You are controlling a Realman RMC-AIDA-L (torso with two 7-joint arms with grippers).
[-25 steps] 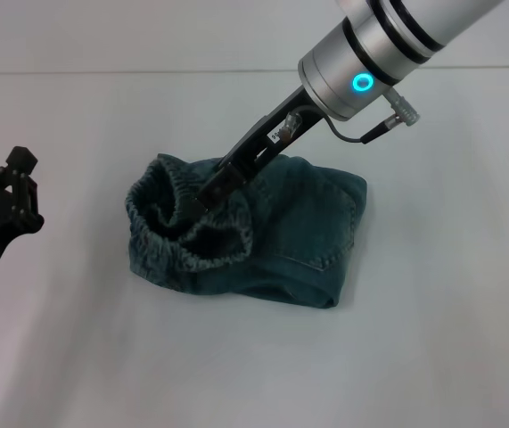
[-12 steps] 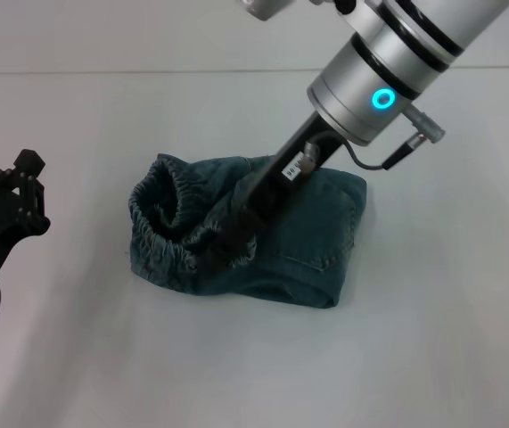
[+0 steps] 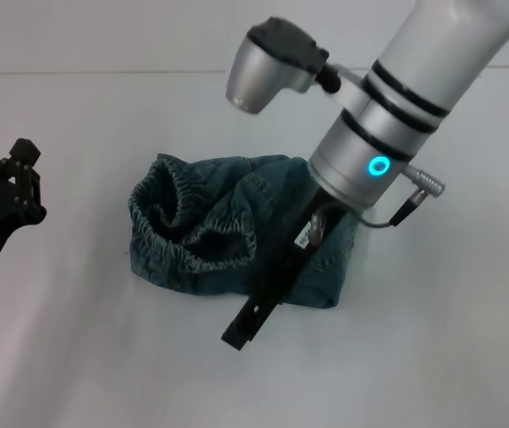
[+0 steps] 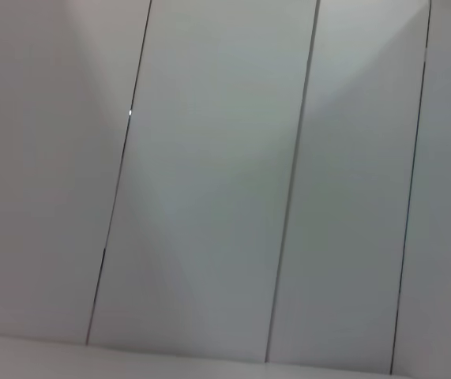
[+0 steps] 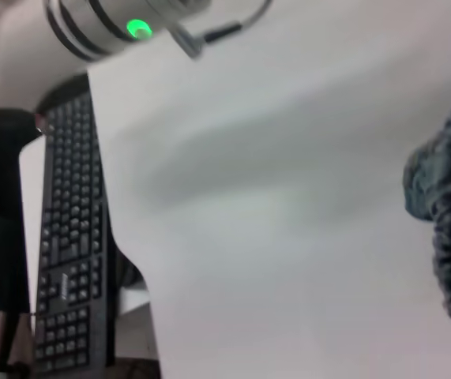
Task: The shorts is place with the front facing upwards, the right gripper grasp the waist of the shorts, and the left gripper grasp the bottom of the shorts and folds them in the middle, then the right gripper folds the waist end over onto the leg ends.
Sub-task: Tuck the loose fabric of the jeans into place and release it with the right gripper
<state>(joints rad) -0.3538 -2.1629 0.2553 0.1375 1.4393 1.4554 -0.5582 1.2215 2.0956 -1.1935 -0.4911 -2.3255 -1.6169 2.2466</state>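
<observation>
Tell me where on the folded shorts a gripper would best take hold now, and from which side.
Probably the gathered waistband of the shorts: it stands bunched up in thick ridges on the robot's left, giving fingers an edge to pinch. Come from above on that side; the right gripper sits past the near edge.

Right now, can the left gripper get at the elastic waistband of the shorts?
Probably yes. The left gripper is parked apart from the shorts, with bare table between it and the waistband. The right gripper reaches past the opposite, near side.
</observation>
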